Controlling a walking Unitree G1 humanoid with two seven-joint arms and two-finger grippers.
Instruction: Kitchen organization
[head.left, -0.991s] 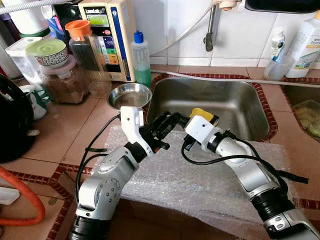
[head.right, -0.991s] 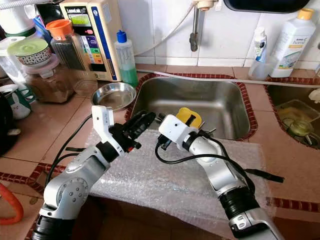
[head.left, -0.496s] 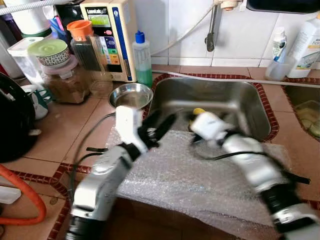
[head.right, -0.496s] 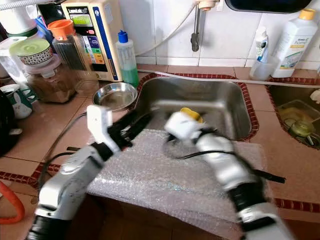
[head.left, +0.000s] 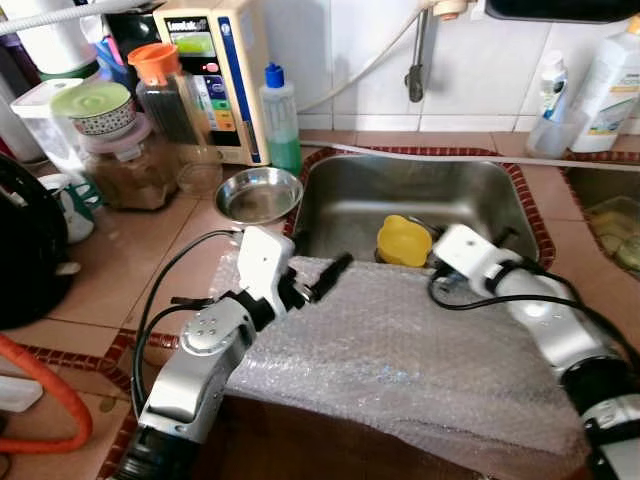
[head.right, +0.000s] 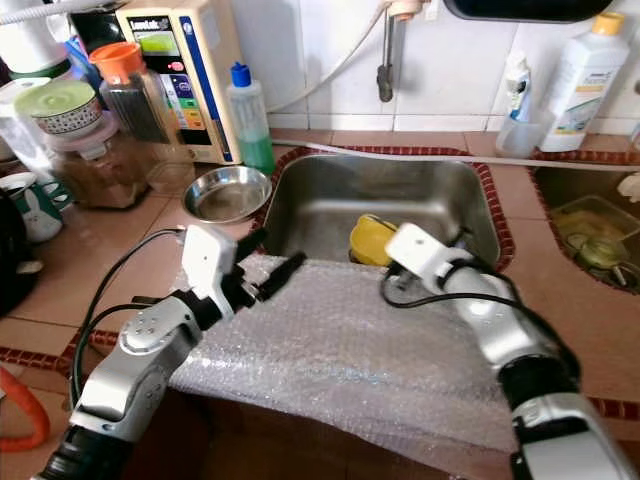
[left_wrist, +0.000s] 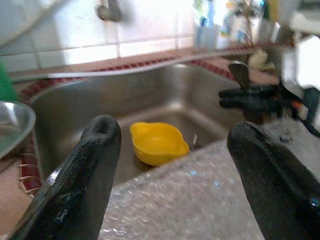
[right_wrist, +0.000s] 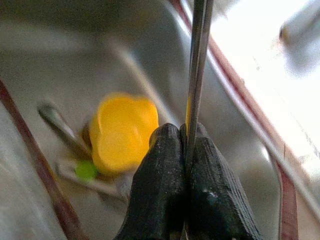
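Right gripper (right_wrist: 186, 145) pinches a thin metal utensil (right_wrist: 198, 60) over the sink (head.left: 500, 200), fingers pressed tight on its handle; left gripper (head.left: 318, 272) hovers spread at the sink's front edge above bubble wrap (head.left: 400, 360); a yellow bowl (head.left: 404, 241) lies inside the sink.

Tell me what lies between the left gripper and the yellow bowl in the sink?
Only the far edge of the bubble wrap and the bare sink wall lie between the left gripper and the yellow bowl, as the left wrist view shows.
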